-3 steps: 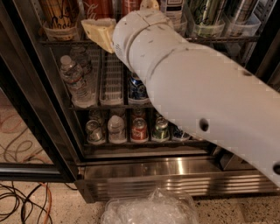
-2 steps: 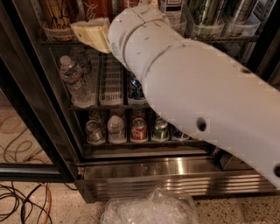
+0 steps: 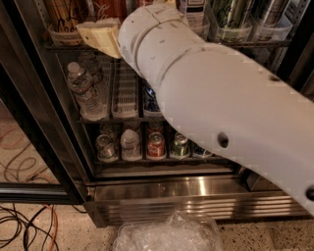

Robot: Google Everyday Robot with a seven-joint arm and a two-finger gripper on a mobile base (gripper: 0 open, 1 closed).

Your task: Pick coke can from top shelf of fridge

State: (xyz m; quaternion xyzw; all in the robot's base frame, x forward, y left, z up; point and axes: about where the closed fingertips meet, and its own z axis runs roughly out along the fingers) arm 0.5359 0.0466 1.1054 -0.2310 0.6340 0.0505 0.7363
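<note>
The task looks to be in its reaching stage, with nothing yet brought out; the white arm (image 3: 221, 103) fills most of the view and runs up to the left, ending in the cream-coloured gripper (image 3: 100, 37) at the front edge of the top shelf (image 3: 245, 44) of the fridge (image 3: 171, 196); the gripper is open, but whether it has hold of anything cannot be told, since the arm hides much of it.

The coke can (image 3: 110, 7) appears to be the red can at the very top of the view, standing on the top shelf just above and slightly right of the gripper, cut off by the frame edge; I judge that it sits in its lane, so grasping, lifting and drawing it clear of the fridge are all left to do.

Little writing can be read; the coke can shows only red, its script out of view; a tan container (image 3: 66, 17) to its left carries dark lettering that I cannot make out; a white label (image 3: 191, 10) to its right is likewise illegible.

On the lowest rack a second red can (image 3: 156, 144) bears a pale mark too small to read; the water bottles (image 3: 83, 90) on the middle rack show no legible brand.
</note>
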